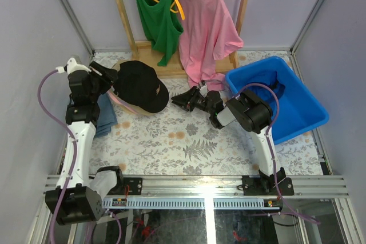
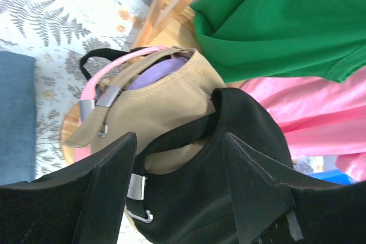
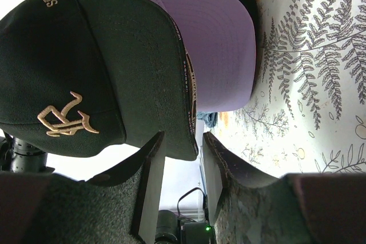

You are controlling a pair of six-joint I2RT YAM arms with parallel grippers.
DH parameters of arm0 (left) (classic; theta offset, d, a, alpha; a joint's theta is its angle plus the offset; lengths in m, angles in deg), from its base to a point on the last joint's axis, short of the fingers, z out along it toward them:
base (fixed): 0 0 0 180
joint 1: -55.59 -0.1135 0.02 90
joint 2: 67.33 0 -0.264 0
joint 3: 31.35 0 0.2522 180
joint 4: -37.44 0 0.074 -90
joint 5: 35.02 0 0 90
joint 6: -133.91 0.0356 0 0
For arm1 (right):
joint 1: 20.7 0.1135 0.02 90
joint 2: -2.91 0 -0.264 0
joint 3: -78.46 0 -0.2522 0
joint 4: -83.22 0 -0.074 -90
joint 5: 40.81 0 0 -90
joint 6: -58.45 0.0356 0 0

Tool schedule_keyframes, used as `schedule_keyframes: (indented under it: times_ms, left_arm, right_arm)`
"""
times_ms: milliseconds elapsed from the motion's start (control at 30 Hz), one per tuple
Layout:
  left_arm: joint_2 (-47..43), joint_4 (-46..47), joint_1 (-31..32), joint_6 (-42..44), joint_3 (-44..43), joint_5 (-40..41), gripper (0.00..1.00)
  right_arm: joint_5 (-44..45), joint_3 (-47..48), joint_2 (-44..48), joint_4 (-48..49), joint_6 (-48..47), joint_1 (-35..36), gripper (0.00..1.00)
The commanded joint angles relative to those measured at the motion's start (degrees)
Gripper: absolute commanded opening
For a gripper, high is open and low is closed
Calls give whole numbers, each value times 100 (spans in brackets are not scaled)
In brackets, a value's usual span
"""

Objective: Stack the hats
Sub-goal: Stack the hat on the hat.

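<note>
The hats sit in one pile at about 10 o'clock on the flowered tabletop [image 1: 189,141], on a round wooden stand [image 2: 67,132]. The black cap [image 1: 140,86] is on top, and its brim points toward 4 o'clock. It has a gold emblem on the front, and the letters "SP" can be read on its side. Under it is the tan cap [image 2: 166,101], with the word "SPORT" on its side and a metal buckle on its back strap. Below this come the lavender cap [image 3: 223,44] and the pink cap [image 2: 94,87]. A printed strip runs along the black brim's edge, but it is too small to read.

The left claw [image 2: 179,138] is at 9 o'clock of the pile. Its fingers stand wide apart around the back strap of the black cap; I cannot tell if they press on it. The right claw [image 3: 183,138] is at 3 o'clock of the pile. Its fingers are a little apart, and the brim's edge is just at their mouth, not clamped.

A folded blue fabric [image 1: 106,115] lies at 7 o'clock of the pile. A blue bin [image 1: 303,112] stands at 3 o'clock on the tabletop. A green tank top [image 1: 157,24] and a pink T-shirt [image 1: 206,32] hang at 12 o'clock.
</note>
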Motion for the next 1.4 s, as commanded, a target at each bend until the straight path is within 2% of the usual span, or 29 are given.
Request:
schedule_keyframes:
  times_ms: [0, 167, 433, 1367]
  left_arm:
    - [10, -301, 42, 509, -302, 766, 61]
    - [117, -311, 41, 694, -417, 950, 59]
    - [248, -181, 83, 829, -385, 800, 49]
    - [463, -240, 430, 1129, -402, 743, 51]
  right_arm:
    - [-33, 144, 179, 357, 13, -25, 40]
    - [-17, 151, 159, 361, 23, -27, 40]
    - [-29, 205, 102, 343, 27, -34, 40]
    - [-51, 315, -16, 399, 98, -42, 40]
